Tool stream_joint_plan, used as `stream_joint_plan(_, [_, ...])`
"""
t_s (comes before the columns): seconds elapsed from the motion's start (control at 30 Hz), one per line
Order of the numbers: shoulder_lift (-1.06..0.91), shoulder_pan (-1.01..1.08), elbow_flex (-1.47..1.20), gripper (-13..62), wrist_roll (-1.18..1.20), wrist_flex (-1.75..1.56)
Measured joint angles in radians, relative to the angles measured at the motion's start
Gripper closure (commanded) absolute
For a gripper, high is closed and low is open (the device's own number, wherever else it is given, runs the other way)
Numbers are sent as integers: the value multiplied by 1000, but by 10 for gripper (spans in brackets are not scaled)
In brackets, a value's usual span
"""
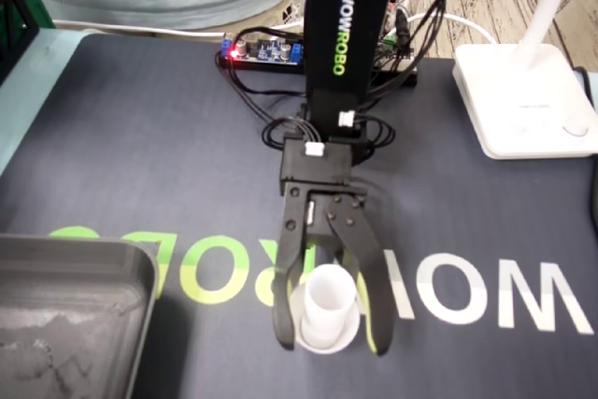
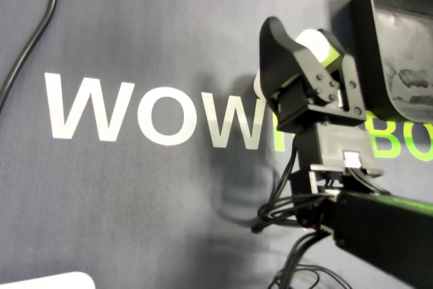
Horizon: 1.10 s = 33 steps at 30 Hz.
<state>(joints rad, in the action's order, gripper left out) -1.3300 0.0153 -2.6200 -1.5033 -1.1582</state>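
Claw [image 1: 332, 347] down at mat [image 1: 140, 137] level, jaws open around both sides of white cup [image 1: 327, 301]. Looks like grasp not yet made, cup unclamped between fingertips.

Step in hand: pick-up, judged just before grip. Next move calls for closing jaws on cup, then straight lift, steady squeeze, then swing toward grey tray [image 1: 75, 259], off to claw's left in fixed view.

Fixed view shows both jaws flanking cup and cup's wide foot. Overhead view hides most of cup [image 2: 318, 40] behind claw [image 2: 308, 42], but shows tray [image 2: 399, 32] close beyond fingertips.
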Motion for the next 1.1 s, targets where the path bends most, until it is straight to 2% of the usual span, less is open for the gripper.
stream_joint_plan(0.23, [18, -8, 0, 197, -5, 0])
stream_joint_plan(0.33, [23, -11, 0, 247, -8, -2])
stream_joint_plan(0.53, [37, -14, -2, 250, -8, 0])
stream_joint_plan(0.6, [38, -14, 0, 295, -8, 0])
stream_joint_plan(0.77, [44, -14, 0, 309, -8, -2])
stream_joint_plan(0.83, [44, -14, 0, 364, -8, 0])
stream_joint_plan(0.97, [44, -15, 2, 375, -6, -2])
stream_joint_plan(1.1, [49, -15, 3, 436, 12, 0])
